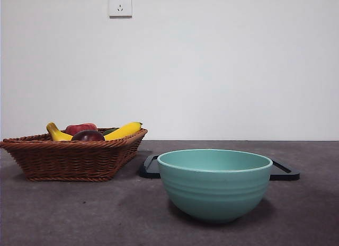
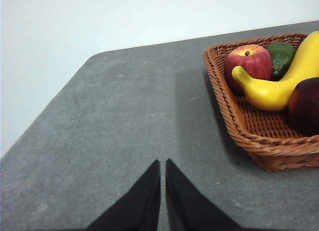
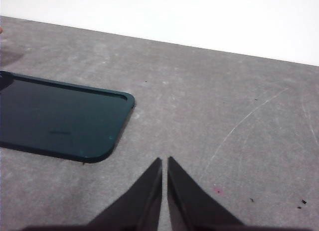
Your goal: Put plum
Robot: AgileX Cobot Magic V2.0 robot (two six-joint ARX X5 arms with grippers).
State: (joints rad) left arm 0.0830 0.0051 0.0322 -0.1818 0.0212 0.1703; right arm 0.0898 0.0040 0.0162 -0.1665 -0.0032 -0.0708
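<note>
On the grey table (image 1: pixel 63 214) stood a brown wicker basket (image 1: pixel 69 158), to the left in the front view, and the plum (image 1: pixel 88 135) lay inside it against the near rim, dark maroon and glossy. Behind the plum sat a red apple (image 1: pixel 81 128), and 1 yellow banana showed beside it: 1 end (image 1: pixel 57 133) curling up at the left and the other end (image 1: pixel 124 131) lying along the right side. A dark green fruit (image 2: pixel 280 57) sat at the back of the basket, seen best from the left wrist view.

Nearer the front camera and to the right stood a teal bowl (image 1: pixel 214 183), upright, with nothing visible above its rim. Behind the bowl lay a flat black tray (image 1: pixel 283 172), its ends showing on either side of the bowl.

Neither arm showed in the front view. The left gripper (image 2: pixel 163 166) hung over bare table with its 2 black jaws pressed nearly together and nothing between them; the basket was off to 1 side of it, and the plum (image 2: pixel 304 105) lay well apart from the jaws, at the picture's edge and partly cut off. The right gripper (image 3: pixel 165 164) also had its 2 jaws closed together and empty, over bare table, with a corner of the black tray (image 3: pixel 60 119) near it. No plum appeared in the right wrist view.
</note>
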